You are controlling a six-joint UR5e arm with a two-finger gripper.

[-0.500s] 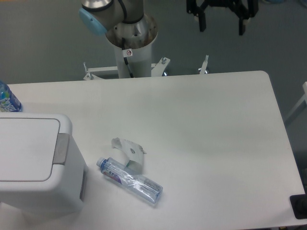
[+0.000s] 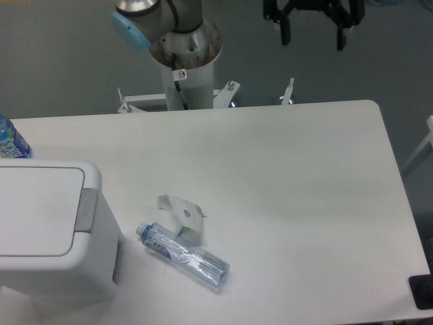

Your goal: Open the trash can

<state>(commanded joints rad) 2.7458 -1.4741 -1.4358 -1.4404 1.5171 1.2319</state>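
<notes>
The trash can (image 2: 47,230) is a big white boxy bin at the table's near left corner. Its flat lid lies shut, with the grey push tab (image 2: 86,210) on the lid's right edge. My gripper (image 2: 313,34) hangs high at the top of the view, beyond the table's far edge and far right of the bin. Its two black fingers (image 2: 285,30) point down, spread apart, with nothing between them.
A clear plastic bottle (image 2: 183,254) lies on its side right of the bin, next to a crumpled piece of white paper (image 2: 183,214). Another blue-labelled bottle (image 2: 10,141) stands at the left edge behind the bin. The robot base (image 2: 184,61) rises behind the table.
</notes>
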